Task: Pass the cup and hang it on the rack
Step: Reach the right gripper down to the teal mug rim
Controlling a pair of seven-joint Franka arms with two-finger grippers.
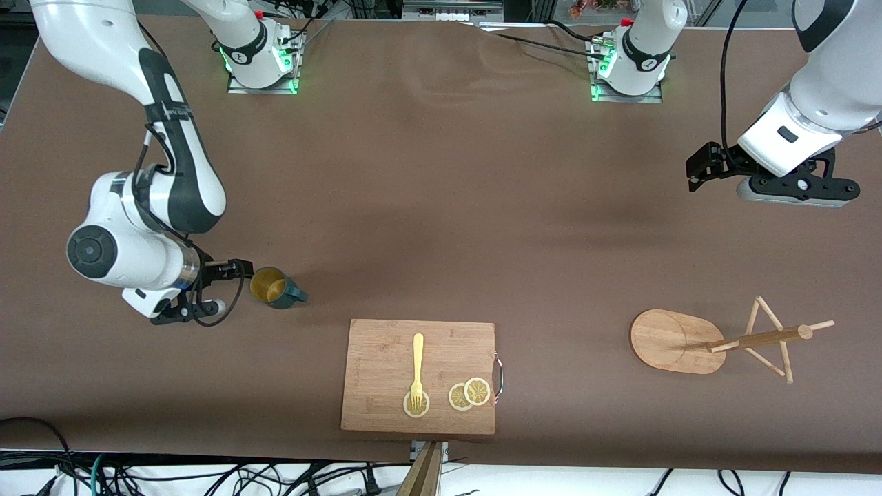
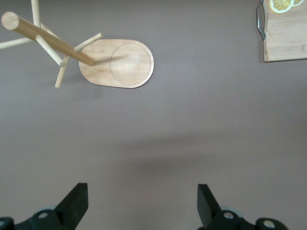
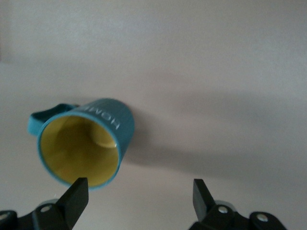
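Observation:
The cup point(image 1: 275, 288), dark teal with a yellow inside, stands upright on the brown table toward the right arm's end, its handle pointing toward the cutting board. My right gripper point(image 1: 189, 311) hovers low beside it, open and empty. In the right wrist view the cup point(image 3: 86, 143) lies just off one finger point(image 3: 76, 194), not between the jaws of the gripper point(image 3: 139, 191). The rack point(image 1: 672, 341) stands upright toward the left arm's end. My left gripper point(image 1: 796, 193) waits open and empty over bare table. The left wrist view shows that gripper point(image 2: 142, 196) and the rack point(image 2: 117, 62).
A wooden cutting board point(image 1: 386, 358) lies at the table's middle, near the front camera edge, with a yellow fork point(image 1: 417, 368) and lemon slices point(image 1: 468, 394) on it. Its corner shows in the left wrist view point(image 2: 288, 43).

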